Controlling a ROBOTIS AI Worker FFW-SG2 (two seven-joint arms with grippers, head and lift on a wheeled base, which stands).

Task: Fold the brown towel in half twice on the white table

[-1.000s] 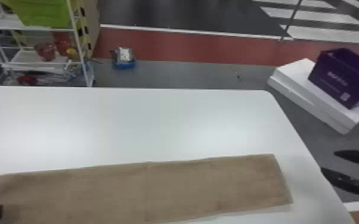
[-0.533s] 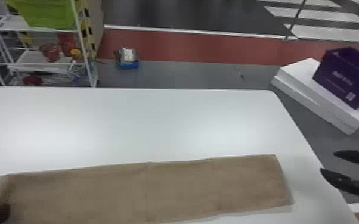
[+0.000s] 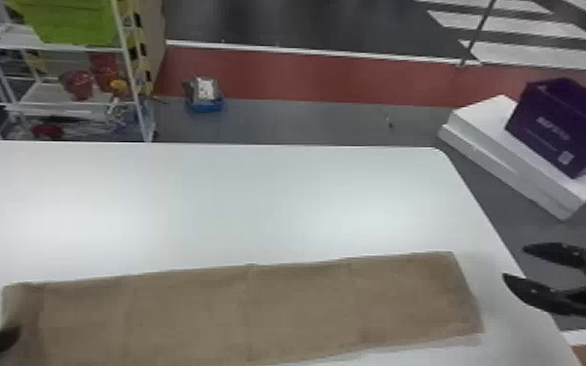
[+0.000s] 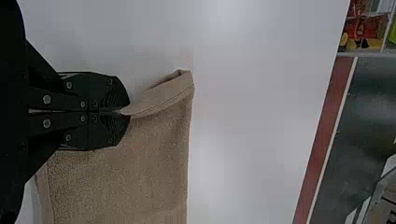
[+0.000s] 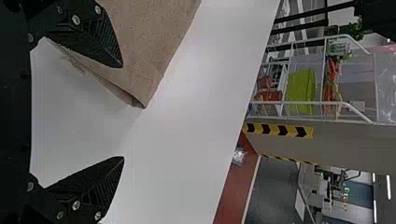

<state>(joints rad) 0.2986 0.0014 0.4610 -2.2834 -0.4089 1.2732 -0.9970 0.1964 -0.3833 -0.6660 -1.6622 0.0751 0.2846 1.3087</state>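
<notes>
The brown towel lies as a long flat strip across the near part of the white table. At its left end is my left gripper. The left wrist view has that gripper shut on the towel's end edge, which is lifted and curled between the fingertips. Off the table's right edge, my right gripper stands open, apart from the towel's right end. In the right wrist view, the same gripper has its fingers wide apart, with a towel corner beyond them.
A white rack with a green bin stands behind the table at the left. Beyond the right edge, a purple box rests on white slabs. A small blue tray sits on the floor.
My left gripper has closed on the towel's left end, and that end has risen and curled up. The right gripper has stayed about where it was, open.
</notes>
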